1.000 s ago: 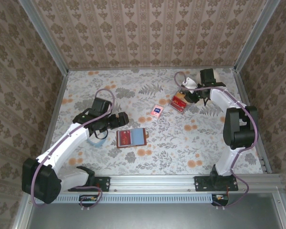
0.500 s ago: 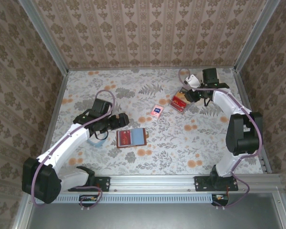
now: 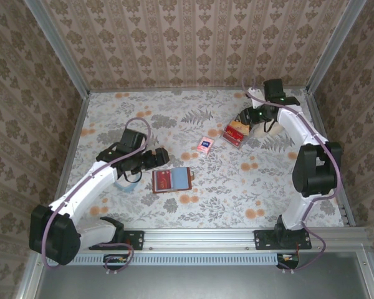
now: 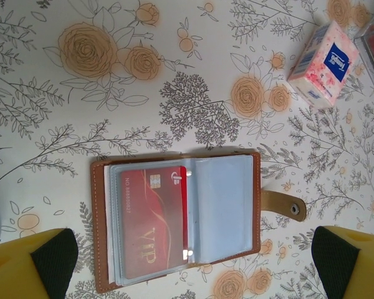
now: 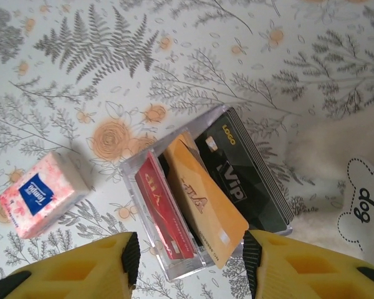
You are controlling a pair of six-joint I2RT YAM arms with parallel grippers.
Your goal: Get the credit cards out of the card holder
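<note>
The left gripper (image 4: 190,265) is holding its jaws wide apart and gripping nothing. In its wrist view the yellow fingertips (image 4: 31,261) are framing the card holder (image 4: 174,218), which is lying open and flat on the floral table (image 3: 268,187). A red VIP card (image 4: 153,221) is sitting in the holder's left clear sleeve, and the snap strap (image 4: 283,205) is sticking out to the right.

From above, this gripper (image 3: 157,157) is sitting just beside the holder's (image 3: 172,180) far left corner.

The right gripper (image 5: 193,268) is also spreading its jaws, empty, over a clear case (image 5: 168,138) at the far right of the table. A red card (image 5: 165,215), an orange card (image 5: 202,208) and a black VIP card (image 5: 237,177) are leaning in the case. A tissue pack (image 5: 43,193) is lying near its left side, and a white fluffy item (image 5: 336,156) with a "dog" tag is touching its right side.
</note>
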